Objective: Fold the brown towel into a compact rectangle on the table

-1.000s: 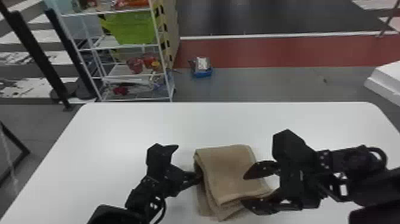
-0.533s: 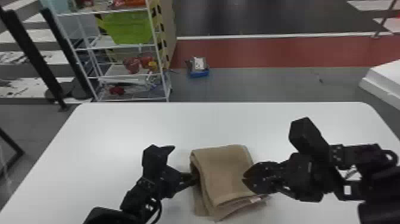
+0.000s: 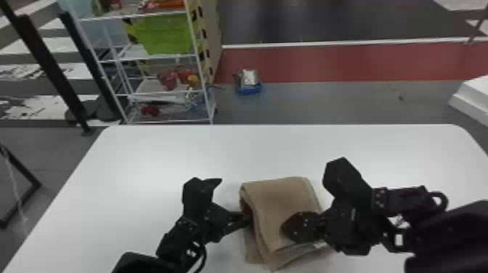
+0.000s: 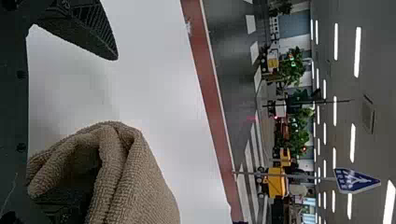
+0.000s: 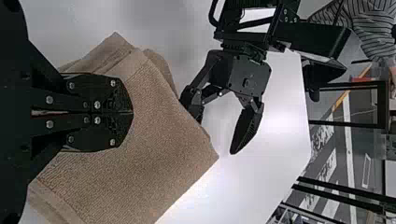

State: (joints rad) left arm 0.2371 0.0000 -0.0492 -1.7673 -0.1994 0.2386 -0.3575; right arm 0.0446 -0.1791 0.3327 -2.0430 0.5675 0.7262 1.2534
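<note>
Nearest, the layered near edge of the brown towel lies on the worktop, in its near half around the middle. A small pale label shows at the towel's near right corner. The towel is folded into a thick, roughly four-sided stack, its loose layers slightly out of line at the near end.

The right gripper comes in from the right over the near right part of the towel, its two fingers pressed together; whether they touch the cloth I cannot tell. From the left, the left gripper has its fingers spread: one reaches into the fold at the towel's left side, where layers curl around it, and the other stands apart from the cloth, farther out.

Beyond the worktop's far edge, a white wire rack stands at the left with a green bin on it. Right of the rack, a small blue item sits on the gray floor, just before a red band. Farthest is a dark floor area.
</note>
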